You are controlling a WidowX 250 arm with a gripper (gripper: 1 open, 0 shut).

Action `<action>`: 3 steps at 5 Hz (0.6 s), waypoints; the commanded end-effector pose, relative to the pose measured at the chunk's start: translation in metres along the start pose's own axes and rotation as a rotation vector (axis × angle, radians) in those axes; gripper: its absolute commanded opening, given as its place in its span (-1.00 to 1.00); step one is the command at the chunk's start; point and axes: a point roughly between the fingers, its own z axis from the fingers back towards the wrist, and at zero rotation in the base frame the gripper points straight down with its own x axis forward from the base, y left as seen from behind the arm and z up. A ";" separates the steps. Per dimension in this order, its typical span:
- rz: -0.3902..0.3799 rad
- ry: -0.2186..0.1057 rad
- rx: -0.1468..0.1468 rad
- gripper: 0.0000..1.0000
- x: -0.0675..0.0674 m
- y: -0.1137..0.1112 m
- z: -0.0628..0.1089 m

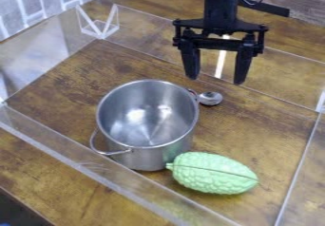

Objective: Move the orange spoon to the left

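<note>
Orange spoon point(210, 98) handle — hidden behind pot point(146, 123).

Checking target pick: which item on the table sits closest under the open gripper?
The orange spoon, just below the gripper; the steel pot and green gourd lie farther toward the camera.

A wooden table point(273, 135) carries a steel pot point(146, 123), green gourd point(214, 173) and orange spoon point(210, 98).

Dark wooden table point(273, 135) with clear acrylic walls point(51, 40), pale backdrop top-left.
</note>
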 end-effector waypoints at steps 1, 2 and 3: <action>0.012 -0.088 -0.023 1.00 0.003 0.010 0.030; -0.028 -0.074 -0.008 1.00 0.003 -0.001 0.020; -0.063 -0.062 0.007 1.00 0.004 -0.009 0.010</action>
